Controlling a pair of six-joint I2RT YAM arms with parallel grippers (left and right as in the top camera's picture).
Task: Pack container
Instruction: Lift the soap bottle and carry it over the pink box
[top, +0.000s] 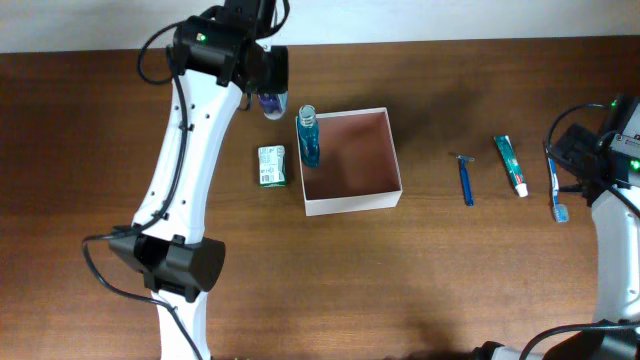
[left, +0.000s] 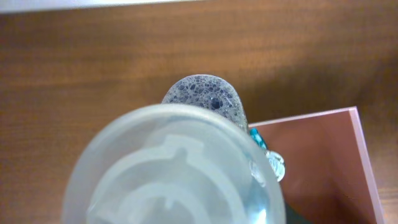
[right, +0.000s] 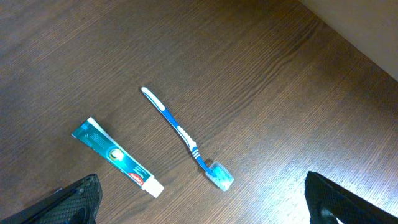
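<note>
Container (top: 350, 203) sits mid-table, open, reddish inside bare apart from maybe one item. Blue bottle (top: 307, 138) is right at its left wall; cannot tell if it is inside or just outside. Green packet (top: 271, 165) lies just left of the box on the table (top: 420, 280).

Left gripper (top: 268, 90) is up at the far edge, beyond the box's left corner, with a clear bottle (left: 180, 168) of foamy purplish liquid at its tip. In the left wrist view the bottle fills the frame end-on and hides the fingers, but the grip is closed on it.

Right gripper (right: 200, 199) is spread wide and empty, above the toothbrush (right: 186, 140), with the toothpaste tube (right: 118, 158) beside it. Razor (top: 465, 181) lies between those and the box, untouched.

Step looks like bringing the clear bottle to the box; packing is barely started. Next move likely calls for carrying it over the near wall, clearing the blue bottle, then lowering onto bare floor before letting go.
</note>
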